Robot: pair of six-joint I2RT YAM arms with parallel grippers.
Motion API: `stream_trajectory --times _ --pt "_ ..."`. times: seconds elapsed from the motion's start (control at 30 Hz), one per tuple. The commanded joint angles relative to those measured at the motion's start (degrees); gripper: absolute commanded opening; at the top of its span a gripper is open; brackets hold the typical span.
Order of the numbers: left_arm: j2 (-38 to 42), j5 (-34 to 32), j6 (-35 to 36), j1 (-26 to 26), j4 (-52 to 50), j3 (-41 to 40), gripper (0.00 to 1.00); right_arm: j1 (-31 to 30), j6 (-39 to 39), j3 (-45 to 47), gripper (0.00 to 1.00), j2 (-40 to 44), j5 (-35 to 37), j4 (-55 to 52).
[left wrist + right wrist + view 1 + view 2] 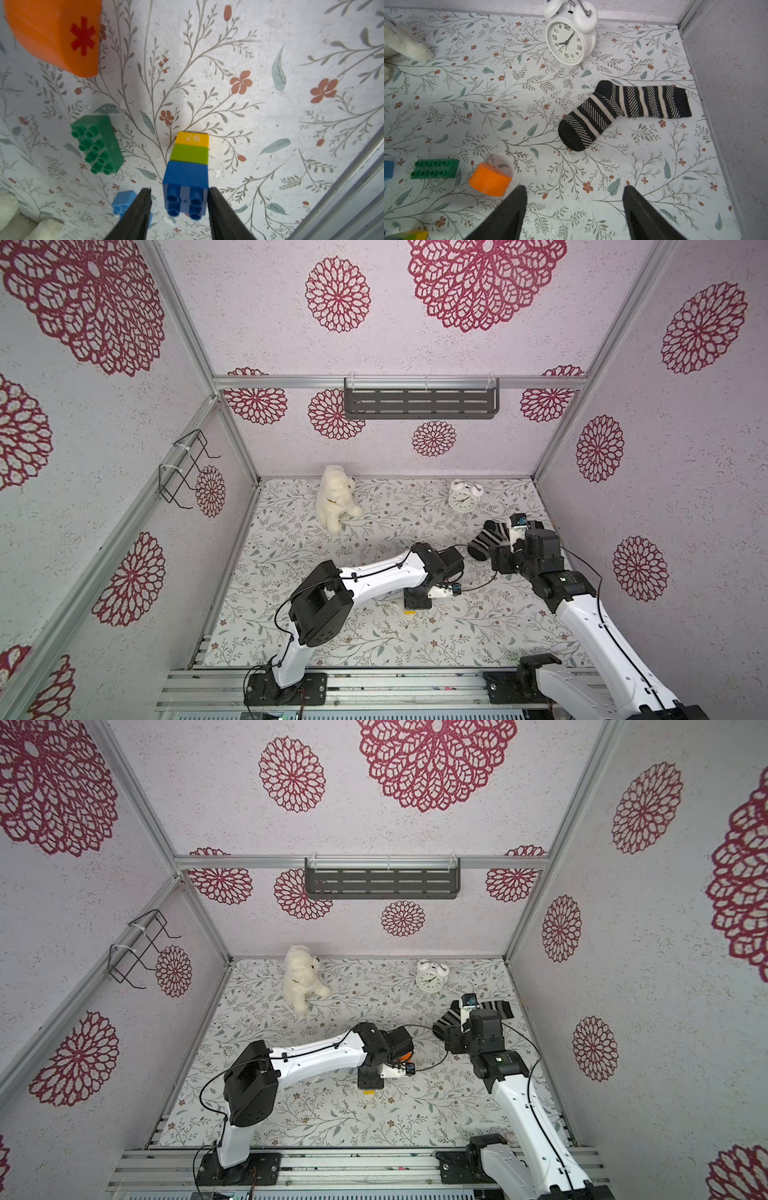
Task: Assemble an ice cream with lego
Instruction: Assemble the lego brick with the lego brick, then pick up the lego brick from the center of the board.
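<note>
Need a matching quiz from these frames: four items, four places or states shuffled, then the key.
Items
1. green brick
2. dome
3. dark-blue brick
4. sock

Places or states
A. striped, lies flat near the clock
B. stacked on the lime brick
C. bears a red asterisk
D. lies apart from the rest, studs up

Pairs: 1-D, 2-C, 3-B, 4-A
</note>
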State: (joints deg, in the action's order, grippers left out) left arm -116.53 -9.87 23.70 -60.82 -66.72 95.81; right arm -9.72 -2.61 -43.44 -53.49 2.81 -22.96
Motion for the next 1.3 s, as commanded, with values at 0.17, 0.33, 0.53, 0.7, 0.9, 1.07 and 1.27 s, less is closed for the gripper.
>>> stream_trajectory --times 0.17,0.33,0.53,0.7,0.9,1.07,1.27 --pt "6.2 1.1 -0.5 0.3 0.6 1.2 0.50 0.3 -0.7 0.3 0.77 0.3 -0.3 1.4" --pt "8.5 1.5 -1.9 -0.2 0.2 1.1 0.50 0.3 -0.6 0.3 0.77 0.1 -0.3 1.4" --pt "16.3 -0.7 -6.7 1.3 5.0 -3.9 0.51 0.3 0.4 -0.2 0.77 -0.5 -3.0 2.1" --pt "24.9 -5.6 -15.1 4.2 13.6 -12.4 0.58 -0.1 1.6 -1.2 0.77 -1.2 -7.7 3.1" --pt "32.9 -8.3 -26.9 9.4 19.9 -20.0 0.64 -7.6 2.7 -4.4 0.77 -5.1 -6.3 3.7" --pt "40.9 -7.3 -34.9 15.3 25.0 -26.0 0.69 -18.1 8.0 -9.5 0.77 -14.1 -2.1 2.1" --pt "49.4 -6.5 -40.6 22.6 26.1 -29.7 0.82 -22.7 20.6 -16.4 0.77 -25.4 -2.2 -0.5"
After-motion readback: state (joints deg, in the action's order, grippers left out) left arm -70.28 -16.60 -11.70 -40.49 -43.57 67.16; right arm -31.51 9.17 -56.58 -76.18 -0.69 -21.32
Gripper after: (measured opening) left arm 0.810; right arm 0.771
